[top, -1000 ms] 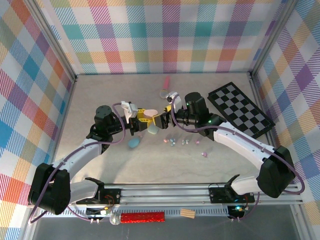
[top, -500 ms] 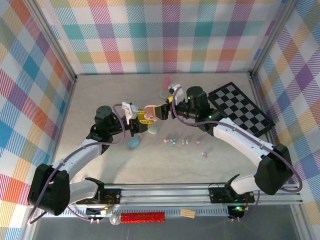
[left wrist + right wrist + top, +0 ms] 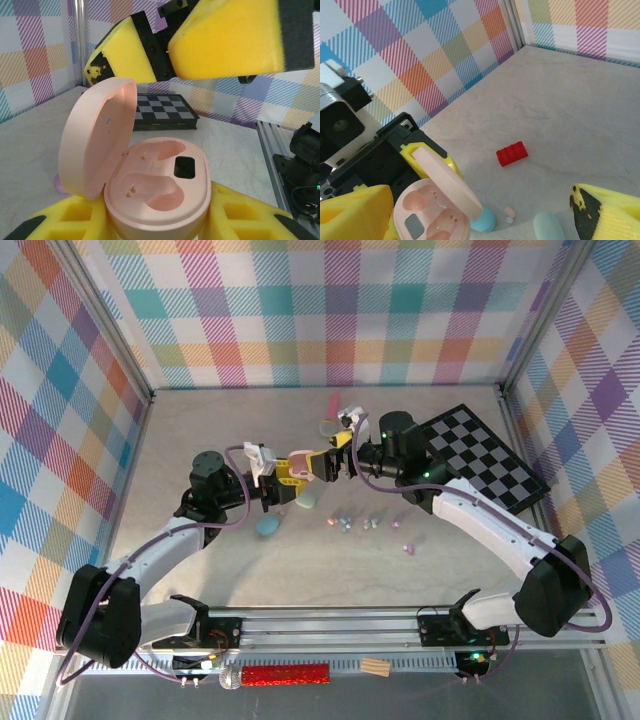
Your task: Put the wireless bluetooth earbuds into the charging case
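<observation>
Left wrist view: your left gripper [image 3: 159, 222] pinches the open pink charging case [image 3: 157, 187], whose base is cut off by the lower edge. The right gripper [image 3: 165, 50] is spread wide just above the lid. From the top external view, the earbuds [image 3: 346, 524] lie scattered on the table [image 3: 200, 420] just base-side of both grippers, too small to tell apart.

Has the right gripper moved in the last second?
Yes. The right gripper has shifted toward the back wall, and its wrist is now closer to the checkerboard.
</observation>
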